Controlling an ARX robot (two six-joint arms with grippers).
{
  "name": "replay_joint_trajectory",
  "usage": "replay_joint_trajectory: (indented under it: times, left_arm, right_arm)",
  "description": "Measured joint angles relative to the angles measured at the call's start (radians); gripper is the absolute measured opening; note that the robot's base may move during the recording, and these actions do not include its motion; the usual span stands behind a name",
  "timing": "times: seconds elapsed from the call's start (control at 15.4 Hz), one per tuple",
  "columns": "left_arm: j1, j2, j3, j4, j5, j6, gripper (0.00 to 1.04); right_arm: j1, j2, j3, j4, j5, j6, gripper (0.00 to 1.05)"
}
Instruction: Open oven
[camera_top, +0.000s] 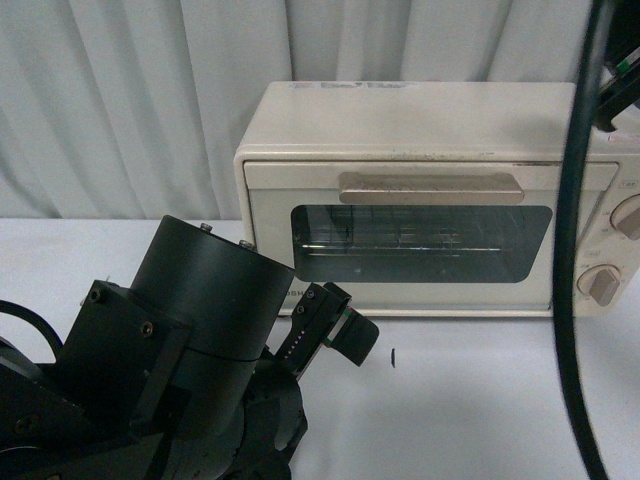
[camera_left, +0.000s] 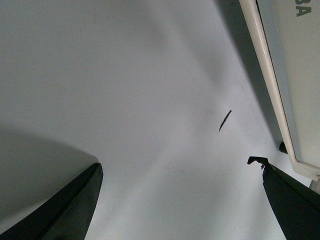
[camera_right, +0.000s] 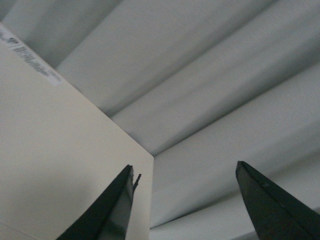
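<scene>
The cream-white oven (camera_top: 420, 130) stands on the white table at centre right, with its glass door (camera_top: 420, 245) shut. Its beige bar handle (camera_top: 430, 187) runs along the top of the door, and two round knobs (camera_top: 603, 284) are at the right. The wire rack shows dimly through the glass. My left gripper (camera_top: 345, 325) is open and empty, low over the table in front of the oven's lower left corner. In the left wrist view the gripper (camera_left: 180, 200) is over bare table beside the oven's base (camera_left: 280, 80). My right gripper (camera_right: 185, 205) is open and empty above the oven's top (camera_right: 60, 150).
A white curtain (camera_top: 150, 100) hangs behind the table. A black cable (camera_top: 568, 260) hangs in front of the oven's right side, and part of the right arm (camera_top: 618, 80) shows at the top right. A small dark mark (camera_top: 394, 357) lies on the table.
</scene>
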Motion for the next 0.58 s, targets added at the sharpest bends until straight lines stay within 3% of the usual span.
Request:
replay_joint_trajectory:
  times: [0.33,0.58]
  left_arm:
    - [0.0,0.0,0.0,0.0,0.001,0.0,0.98]
    - [0.0,0.0,0.0,0.0,0.001,0.0,0.98]
  right_arm:
    - [0.022,0.017,0.007,-0.029,-0.031,-0.085,0.44]
    - [0.03,0.022,0.007,-0.038,-0.047,-0.116,0.37]
